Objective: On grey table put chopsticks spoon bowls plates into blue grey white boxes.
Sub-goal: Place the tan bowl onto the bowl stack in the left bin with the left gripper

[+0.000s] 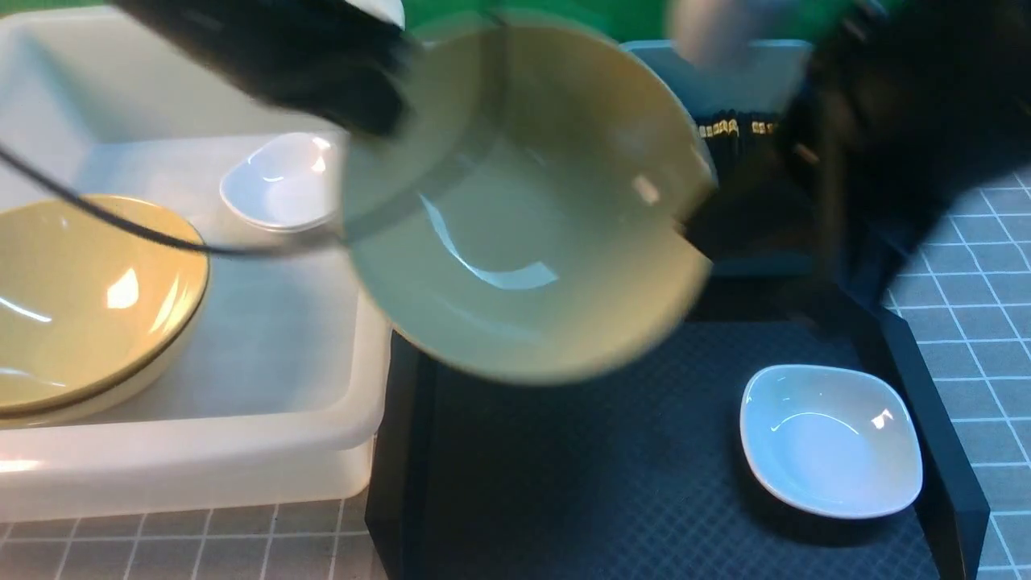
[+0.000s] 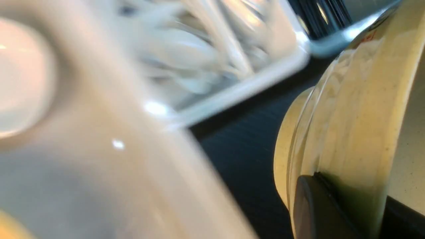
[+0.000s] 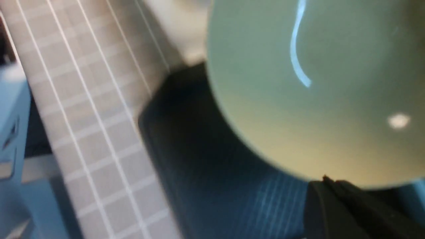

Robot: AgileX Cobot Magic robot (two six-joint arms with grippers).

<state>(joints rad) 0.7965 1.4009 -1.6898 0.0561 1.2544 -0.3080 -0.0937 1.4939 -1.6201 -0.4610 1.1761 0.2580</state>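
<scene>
Grey table [image 1: 983,322], left pincer [image 1: 393,113] clamping pale bowl [image 1: 523,242], yellow bowl [image 1: 80,298] in white box [image 1: 242,451]

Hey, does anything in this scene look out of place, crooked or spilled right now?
Yes. The large pale bowl hangs steeply tilted in the air above the dark tray. Only the left gripper pinches its rim. Nothing looks spilled or broken.

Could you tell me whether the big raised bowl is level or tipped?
Tipped. The bowl hangs above the dark box, its opening turned toward the front camera, showing its empty inside.
</scene>
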